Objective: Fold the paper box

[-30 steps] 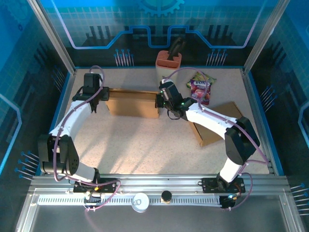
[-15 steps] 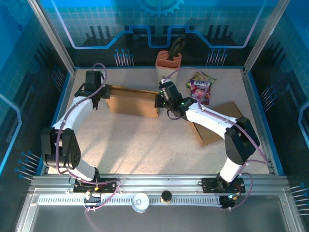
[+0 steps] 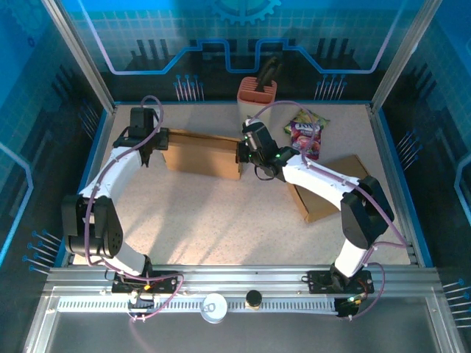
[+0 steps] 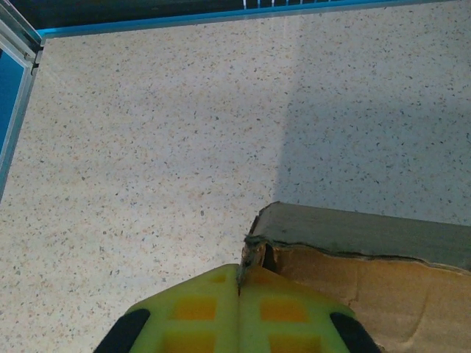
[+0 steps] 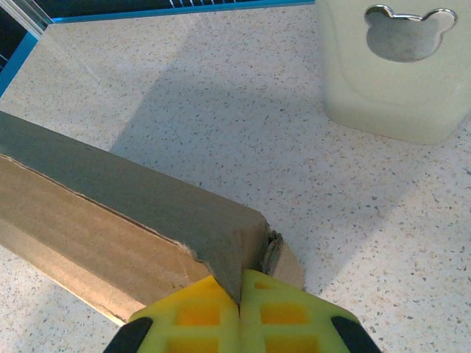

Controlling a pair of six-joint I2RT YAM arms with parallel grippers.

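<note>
The brown paper box (image 3: 202, 155) lies at the back middle of the table, partly raised into shape, with a dark folded flap along its far edge. My left gripper (image 3: 157, 141) is shut on the box's left corner; in the left wrist view its yellow fingers (image 4: 239, 283) pinch the frayed cardboard corner (image 4: 254, 254). At the opposite end my right gripper (image 3: 241, 152) is shut on the right corner, with the yellow fingers (image 5: 239, 298) clamping the flap edge of the box (image 5: 132, 220).
A second flat cardboard piece (image 3: 327, 187) lies at the right under my right arm. A colourful snack packet (image 3: 307, 133) and an orange-white holder (image 3: 257, 92) stand at the back. The pale holder with a bear-shaped cutout (image 5: 397, 66) is close behind my right gripper.
My left gripper moved up to the box's left corner and closed on it. The right gripper kept its hold on the right corner.
</note>
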